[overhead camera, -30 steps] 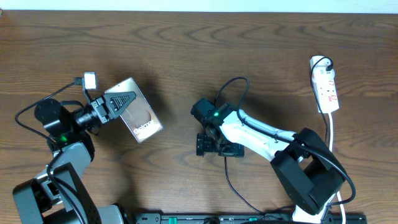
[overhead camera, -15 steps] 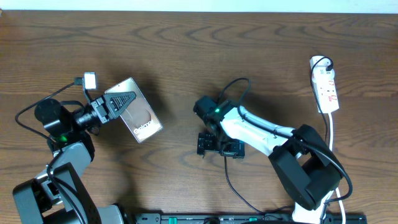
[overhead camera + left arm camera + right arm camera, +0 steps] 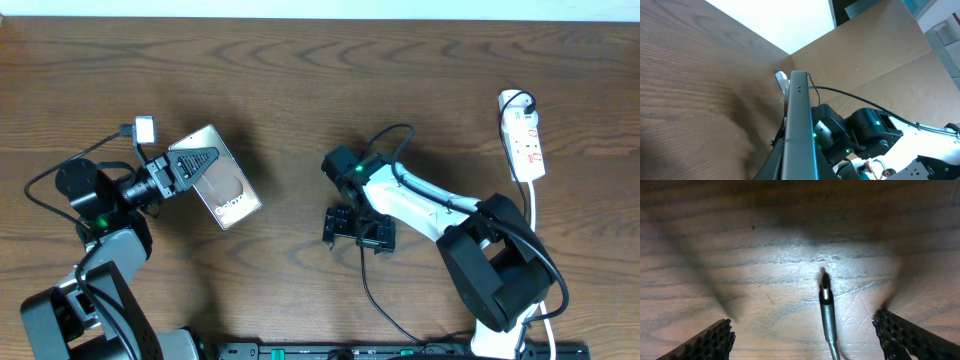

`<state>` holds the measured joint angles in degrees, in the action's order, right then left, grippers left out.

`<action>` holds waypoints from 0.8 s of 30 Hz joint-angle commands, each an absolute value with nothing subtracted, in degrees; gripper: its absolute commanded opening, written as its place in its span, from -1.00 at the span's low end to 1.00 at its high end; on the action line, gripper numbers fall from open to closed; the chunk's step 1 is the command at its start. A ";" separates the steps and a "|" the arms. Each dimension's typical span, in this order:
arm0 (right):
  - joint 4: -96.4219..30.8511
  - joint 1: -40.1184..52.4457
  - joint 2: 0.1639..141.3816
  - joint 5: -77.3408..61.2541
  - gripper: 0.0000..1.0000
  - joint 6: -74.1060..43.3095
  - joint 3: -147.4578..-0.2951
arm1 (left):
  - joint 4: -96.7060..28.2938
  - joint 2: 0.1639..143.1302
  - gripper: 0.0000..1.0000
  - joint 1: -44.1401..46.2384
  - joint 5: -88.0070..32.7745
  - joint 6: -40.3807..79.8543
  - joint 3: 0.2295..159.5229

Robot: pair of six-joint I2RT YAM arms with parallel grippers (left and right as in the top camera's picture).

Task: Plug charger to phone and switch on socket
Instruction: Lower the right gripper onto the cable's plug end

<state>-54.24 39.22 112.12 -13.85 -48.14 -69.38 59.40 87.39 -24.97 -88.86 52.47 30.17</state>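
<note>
Starting big: plain wood tabletop (image 3: 300, 70), loads of room, so no rush. Got the phone (image 3: 232, 190) toward the left edge, clamped in the left tool (image 3: 200, 162) and showing edge-on from that wrist, so probably held ready for plugging. Then the socket (image 3: 524, 135) way over by the far right corner, well apart from everything; leave that for later.

Next the right tool (image 3: 357, 230) around mid-tabletop, pointing down, fingers (image 3: 707, 341) spread wide, gripping nothing. Below it the charger (image 3: 364, 285) trailing toward the near edge, with the plug tip (image 3: 825, 289) lying flat between those fingers, a bit off centre.

Step in hand, by the look of it: grabbing the plug. Would centre up, drop straight down, and pinch the stiff barrel just behind the metal tip, not the floppy cable. Leave the tip poking out, otherwise no chance of lining up with the port.
</note>
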 commanded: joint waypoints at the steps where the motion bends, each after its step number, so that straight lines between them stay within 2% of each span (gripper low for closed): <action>1: -52.27 38.98 116.81 -13.52 0.81 -44.40 -67.33 | 59.83 87.22 -0.85 -25.21 -90.13 52.10 30.22; 9: -53.65 38.98 116.81 -11.00 0.80 -41.21 -67.35 | 59.83 87.22 -0.85 -25.21 -90.13 52.07 30.22; 13: -53.76 38.92 116.81 -10.66 0.65 -41.06 -67.35 | 59.83 87.22 -0.85 -25.21 -90.13 52.07 30.22; 17: -53.69 38.92 116.81 -10.61 0.61 -41.06 -67.35 | 59.83 87.22 -0.85 -25.21 -90.13 52.07 30.22; 24: -53.21 38.92 116.81 -9.32 0.80 -40.75 -67.83 | 59.83 87.22 -0.85 -25.21 -90.13 52.07 30.22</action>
<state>-55.42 39.22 112.36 -13.21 -43.18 -69.60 59.40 87.39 -24.97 -88.84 52.47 30.17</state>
